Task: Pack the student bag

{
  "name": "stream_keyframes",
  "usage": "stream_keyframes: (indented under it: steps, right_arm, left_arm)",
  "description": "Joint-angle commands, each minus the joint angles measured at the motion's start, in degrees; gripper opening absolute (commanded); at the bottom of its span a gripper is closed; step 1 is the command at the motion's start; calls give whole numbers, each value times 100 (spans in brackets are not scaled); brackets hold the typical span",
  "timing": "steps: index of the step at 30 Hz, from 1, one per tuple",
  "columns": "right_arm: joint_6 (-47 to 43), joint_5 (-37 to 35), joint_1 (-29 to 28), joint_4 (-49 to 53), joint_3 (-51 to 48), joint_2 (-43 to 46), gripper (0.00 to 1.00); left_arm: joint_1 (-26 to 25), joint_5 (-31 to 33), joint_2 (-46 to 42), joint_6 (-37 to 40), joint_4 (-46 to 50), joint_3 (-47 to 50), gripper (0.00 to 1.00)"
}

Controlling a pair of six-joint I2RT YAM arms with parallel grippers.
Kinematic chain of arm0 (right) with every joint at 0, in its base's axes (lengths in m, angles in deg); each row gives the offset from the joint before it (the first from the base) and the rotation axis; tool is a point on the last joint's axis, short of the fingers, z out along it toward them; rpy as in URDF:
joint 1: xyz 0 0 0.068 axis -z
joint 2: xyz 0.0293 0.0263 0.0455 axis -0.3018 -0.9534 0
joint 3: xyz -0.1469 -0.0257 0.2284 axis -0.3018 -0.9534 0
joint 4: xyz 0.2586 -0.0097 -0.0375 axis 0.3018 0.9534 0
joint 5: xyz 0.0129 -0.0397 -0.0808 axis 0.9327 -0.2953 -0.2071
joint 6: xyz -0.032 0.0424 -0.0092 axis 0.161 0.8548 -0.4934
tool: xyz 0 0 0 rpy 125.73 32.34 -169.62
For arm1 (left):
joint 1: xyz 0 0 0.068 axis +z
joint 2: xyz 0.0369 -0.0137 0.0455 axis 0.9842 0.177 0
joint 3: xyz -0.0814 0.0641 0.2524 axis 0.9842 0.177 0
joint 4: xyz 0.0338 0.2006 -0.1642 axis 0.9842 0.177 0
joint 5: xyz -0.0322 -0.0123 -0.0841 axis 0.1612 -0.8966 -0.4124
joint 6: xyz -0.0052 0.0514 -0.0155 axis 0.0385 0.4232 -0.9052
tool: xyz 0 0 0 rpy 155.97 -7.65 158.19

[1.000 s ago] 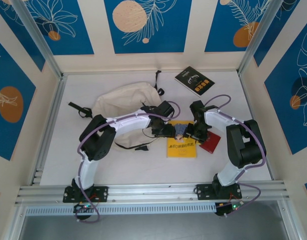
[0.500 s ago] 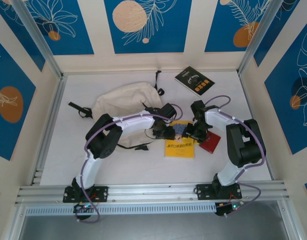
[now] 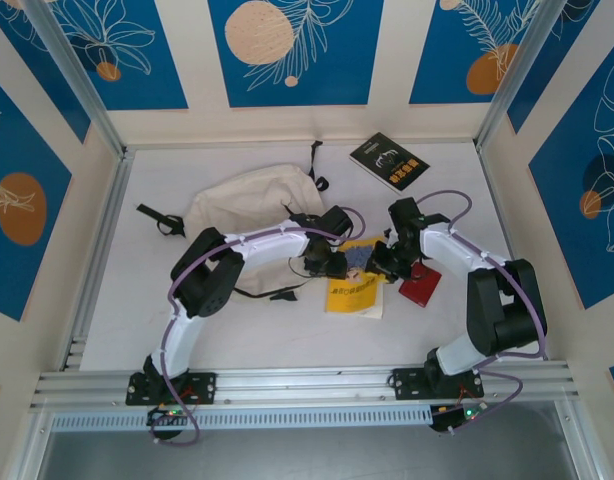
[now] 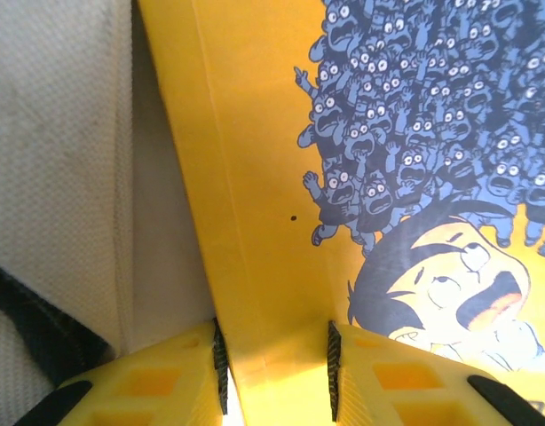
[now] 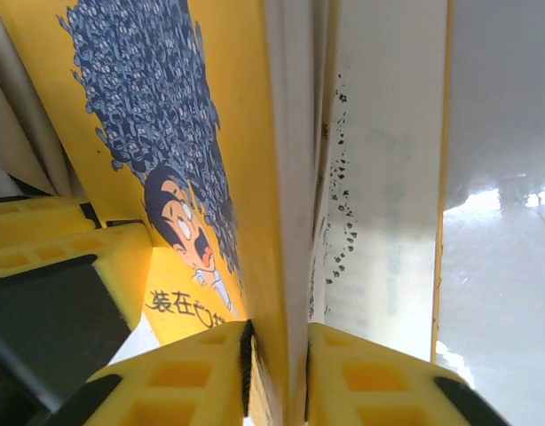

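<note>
The student bag (image 3: 249, 198), cream canvas with black straps, lies at the back left of the table; its fabric (image 4: 59, 133) shows beside the left fingers. A yellow comic book (image 3: 353, 292) sits tilted between both grippers. My right gripper (image 3: 381, 262) (image 5: 280, 335) is shut on the book's page edge (image 5: 290, 177). My left gripper (image 3: 334, 264) (image 4: 274, 335) straddles the book's yellow cover (image 4: 255, 195) near its spine, jaws narrow. A thin bright gap shows by the left pad (image 4: 219, 368), so I cannot tell whether it clamps.
A black book (image 3: 390, 162) lies at the back right. A red booklet (image 3: 420, 288) rests just right of the yellow book. A loose black strap (image 3: 159, 220) trails left of the bag. Metal rails and walls border the table.
The right gripper has closed on the yellow book, and its elbow swung outward. The book shifted left and tilted. The left jaws narrowed around the cover.
</note>
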Motion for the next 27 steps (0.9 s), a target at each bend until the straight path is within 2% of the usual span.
stream_keyframes:
  steps: [1, 5, 9, 16, 21, 25, 27]
  right_arm:
    - [213, 302, -54, -286, -98, -12, 15]
    - [242, 34, 4, -123, -24, 359, 8]
    - [158, 148, 201, -6, 75, 930, 4]
    - [-168, 1143, 409, -182, 518, 1721, 1]
    - [-208, 1956, 418, -461, 983, 1755, 0]
    - [6, 2821, 421, -906, 1210, 1594, 1]
    - [137, 3218, 364, -1136, 1304, 1460, 1]
  left_arm:
    - [-37, -32, 55, 116, 146, 12, 33]
    - [56, -171, -344, 232, 218, -138, 37]
    - [314, -361, -935, 341, 297, -253, 56]
    - [1220, -670, -2083, 344, -119, 333, 89]
    - [1976, -1686, -2650, 178, -766, 1061, 99]
    - [2355, -2988, -3081, -338, -1767, 1668, 100]
    - [2426, -3354, -3234, -589, -2190, 1869, 100]
